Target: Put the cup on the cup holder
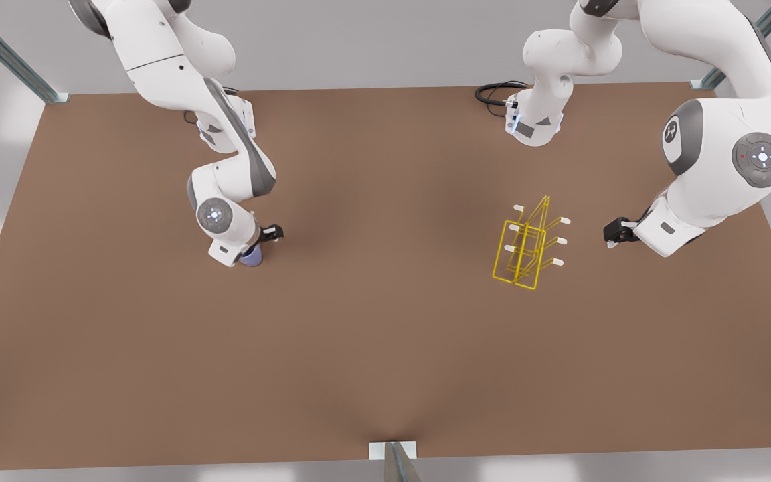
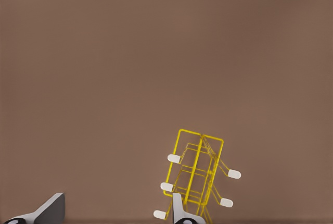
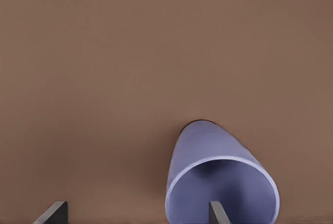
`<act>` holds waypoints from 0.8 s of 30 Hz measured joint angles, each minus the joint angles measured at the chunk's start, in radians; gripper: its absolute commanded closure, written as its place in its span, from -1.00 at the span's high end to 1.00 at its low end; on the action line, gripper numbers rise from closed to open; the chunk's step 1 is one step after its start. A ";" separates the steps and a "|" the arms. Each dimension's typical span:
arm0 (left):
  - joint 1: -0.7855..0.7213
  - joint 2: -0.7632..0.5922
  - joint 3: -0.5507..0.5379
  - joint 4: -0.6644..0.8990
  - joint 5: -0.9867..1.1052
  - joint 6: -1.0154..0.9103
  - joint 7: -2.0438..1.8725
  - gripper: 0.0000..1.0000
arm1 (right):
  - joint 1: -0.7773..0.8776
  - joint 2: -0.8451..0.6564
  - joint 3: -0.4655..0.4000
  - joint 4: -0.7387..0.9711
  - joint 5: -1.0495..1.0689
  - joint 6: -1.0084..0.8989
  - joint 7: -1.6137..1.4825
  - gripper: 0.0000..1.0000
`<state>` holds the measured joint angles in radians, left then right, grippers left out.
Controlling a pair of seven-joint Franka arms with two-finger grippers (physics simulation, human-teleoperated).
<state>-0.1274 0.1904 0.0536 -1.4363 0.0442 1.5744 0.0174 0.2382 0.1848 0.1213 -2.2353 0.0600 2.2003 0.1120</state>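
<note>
Reaching down at the front view's left, our right gripper sits over the lavender-blue cup, which stands on the brown table, well apart from the yellow wire cup holder toward the front view's right. In the right wrist view the cup has its open mouth toward the camera, and one fingertip appears to stand inside the rim while the other stands well outside the wall; the fingers are spread, nothing pinched yet.

Our left gripper waits just beside the rack, on the side toward the front view's right. In its wrist view the fingers are parted, holding nothing, and the rack with its white-tipped pegs lies close ahead.

We judge the grasp to be the risky step. Closing on one thin wall could tip or push the cup if the inner finger meets it first, and a shallow pinch may let the tapered cup swing when lifted. Later, carrying it across, we could knock the light rack over, or catch a peg against the cup's outer wall rather than its mouth. The waiting left gripper so near the rack could also crowd the approach.
</note>
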 measured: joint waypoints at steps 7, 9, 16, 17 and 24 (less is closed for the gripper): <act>0.000 0.001 0.000 0.000 0.000 0.000 0.000 1.00 | 0.000 0.030 0.000 -0.057 -0.001 0.085 0.024 0.61; 0.000 0.001 0.000 0.000 0.000 0.000 0.000 1.00 | -0.001 0.042 0.000 -0.057 -0.001 0.101 0.029 0.20; 0.002 0.009 0.001 0.000 0.000 0.003 0.001 1.00 | -0.004 0.065 -0.002 -0.057 -0.020 0.138 0.034 -0.52; 0.002 0.010 0.001 0.000 0.000 0.003 0.001 1.00 | -0.007 0.064 -0.002 -0.057 -0.021 0.141 0.033 -0.57; 0.001 0.009 0.002 0.000 0.000 0.002 0.002 1.00 | -0.006 0.029 0.001 -0.034 -0.024 0.145 0.026 -0.57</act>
<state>-0.1267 0.1995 0.0551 -1.4363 0.0438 1.5762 0.0191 0.2317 0.2135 0.1226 -2.2689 0.0365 2.3449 0.1382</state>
